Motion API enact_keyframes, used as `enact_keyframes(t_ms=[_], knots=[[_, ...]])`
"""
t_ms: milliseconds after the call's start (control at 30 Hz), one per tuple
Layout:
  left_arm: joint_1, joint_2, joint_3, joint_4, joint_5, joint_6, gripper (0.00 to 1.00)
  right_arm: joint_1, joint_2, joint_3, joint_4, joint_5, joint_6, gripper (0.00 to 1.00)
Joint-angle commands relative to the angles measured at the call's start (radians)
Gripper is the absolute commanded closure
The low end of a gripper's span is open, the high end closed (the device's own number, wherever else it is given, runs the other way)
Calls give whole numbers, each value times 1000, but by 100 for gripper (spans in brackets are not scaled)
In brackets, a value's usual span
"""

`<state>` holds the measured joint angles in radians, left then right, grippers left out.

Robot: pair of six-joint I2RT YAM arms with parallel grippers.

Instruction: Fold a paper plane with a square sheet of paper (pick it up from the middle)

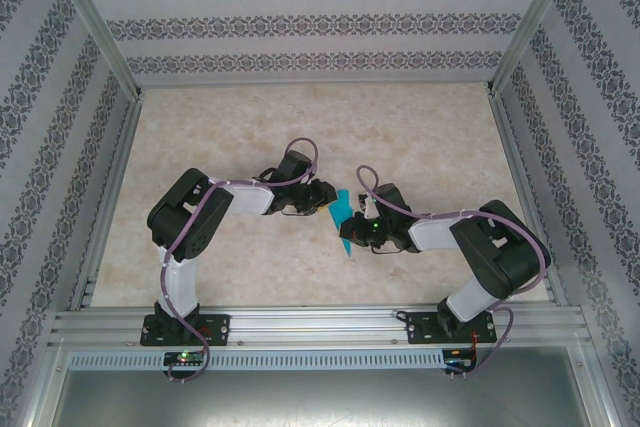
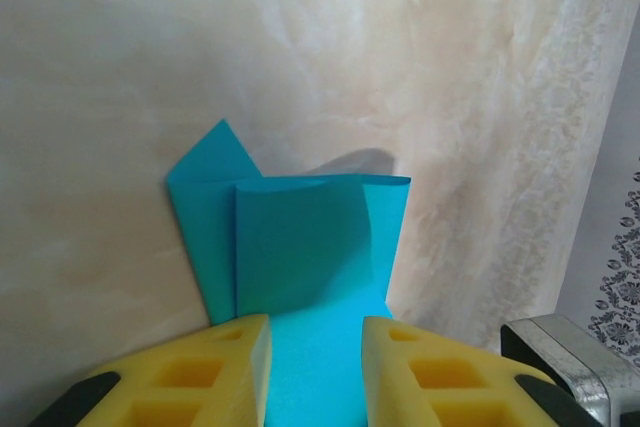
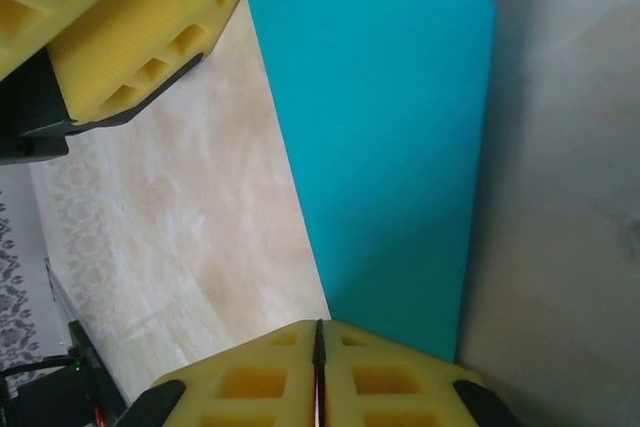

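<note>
Teal sheet (image 2: 300, 247) — light, limp, easily creased — is touched by the right gripper (image 3: 318, 345); the left gripper (image 2: 315, 347) is spread astride it. The layered folds are judged the firmest hold.

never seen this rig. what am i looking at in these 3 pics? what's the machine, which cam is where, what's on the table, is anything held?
Two small robot arms are bolted side by side at the near edge of a table. Each ends in a two-fingered tool with yellow pads.

The wide picture comes from a fixed camera above and behind the arms. The other two come from a camera on each wrist, looking along that arm's own fingers.

A partly folded teal paper lies on the table between the two tools. The left tool is open, with its fingers on either side of the paper. The right tool is shut, with its tips at the paper's edge. The sheet lies flat past them, not in the seam, so it looks touched or pressed rather than clearly held.
</note>
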<state>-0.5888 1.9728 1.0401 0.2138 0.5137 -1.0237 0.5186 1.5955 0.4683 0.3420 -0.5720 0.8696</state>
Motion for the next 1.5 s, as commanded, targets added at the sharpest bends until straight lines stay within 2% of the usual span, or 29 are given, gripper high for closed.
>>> enact_keyframes(t_ms=[0, 367, 600, 733, 1000, 1300, 1467], knots=[[-6, 9, 15, -27, -2, 48, 66, -12, 73, -51, -49, 29, -6, 92], [-12, -42, -39, 156, 84, 24, 59, -23, 90, -52, -44, 19, -13, 95], [-20, -92, -61, 166, 41, 31, 57, -26, 86, -50, -51, 18, -14, 95], [-30, -62, -49, 215, 84, 27, 57, -28, 86, -50, -53, 18, -15, 95], [-38, 37, 21, 202, 103, 48, 56, -28, 92, -51, -59, 17, -17, 96], [-27, 66, 39, 63, -38, 76, 57, -29, 86, -54, -72, 15, -24, 95], [-3, 73, 38, 6, -77, 88, 59, -29, 76, -55, -91, 17, -27, 97]])
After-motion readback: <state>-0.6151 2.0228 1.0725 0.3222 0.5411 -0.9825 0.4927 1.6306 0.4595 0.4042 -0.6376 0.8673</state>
